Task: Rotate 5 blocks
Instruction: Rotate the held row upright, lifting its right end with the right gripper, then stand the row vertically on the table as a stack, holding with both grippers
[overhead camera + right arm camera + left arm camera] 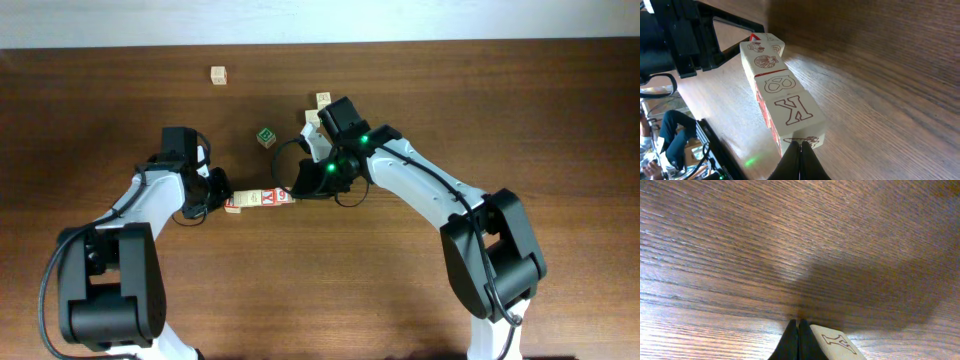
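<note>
Pale wooden alphabet cubes are held end to end in a short row slanting up off the dark brown wood-grain counter, near its middle and between the two arms. In the right wrist view the nearest cube carries a red-outlined letter K on top. The next one has a pretzel-shaped drawing, and the ones beyond it show small outline pictures too fine to name. At least four cubes can be counted, and the far end of the row is not clear. From overhead a red Y can be read on the row's upper face.

The left end effector has its fingers pressed together. It is at the row's left end, just beside a cube printed with an animal outline. The right end effector is also closed with nothing between its fingers, and its tips are against the K cube at the opposite end.

A green-printed cube sits behind the row, apart from it. Two more pale cubes lie near it, partly hidden by the right arm. A lone tan cube rests well away, near the counter's far edge.
</note>
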Robot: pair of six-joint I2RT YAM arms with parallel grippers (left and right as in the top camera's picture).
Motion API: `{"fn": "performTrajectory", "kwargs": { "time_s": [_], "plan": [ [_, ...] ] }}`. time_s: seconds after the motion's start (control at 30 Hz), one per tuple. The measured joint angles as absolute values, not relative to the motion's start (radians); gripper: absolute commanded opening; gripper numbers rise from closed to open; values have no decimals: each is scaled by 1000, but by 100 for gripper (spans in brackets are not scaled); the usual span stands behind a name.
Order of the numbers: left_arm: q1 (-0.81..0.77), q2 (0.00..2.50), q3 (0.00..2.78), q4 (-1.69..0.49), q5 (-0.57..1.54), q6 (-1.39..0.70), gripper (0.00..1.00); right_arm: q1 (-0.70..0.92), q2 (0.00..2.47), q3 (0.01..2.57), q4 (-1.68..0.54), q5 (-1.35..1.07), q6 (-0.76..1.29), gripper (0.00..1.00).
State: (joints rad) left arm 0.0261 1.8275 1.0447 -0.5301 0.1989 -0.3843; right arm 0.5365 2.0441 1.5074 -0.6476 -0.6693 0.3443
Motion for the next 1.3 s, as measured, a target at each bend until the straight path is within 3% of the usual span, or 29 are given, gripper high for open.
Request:
{"fn": "performTrajectory", "kwargs": {
  "time_s": [0.37, 0.9, 1.3],
  "plan": [
    [26, 1827, 1045, -536, 231, -405, 0, 537, 2044, 1573, -669, -683, 334, 4],
    [-28, 1827, 1049, -521, 484, -431, 0, 626, 2030, 1638, -675, -847, 329, 4],
    [0, 1827, 1049, -491, 474, -433, 0, 626, 2030, 1638, -666, -833, 326, 4]
  ]
}}
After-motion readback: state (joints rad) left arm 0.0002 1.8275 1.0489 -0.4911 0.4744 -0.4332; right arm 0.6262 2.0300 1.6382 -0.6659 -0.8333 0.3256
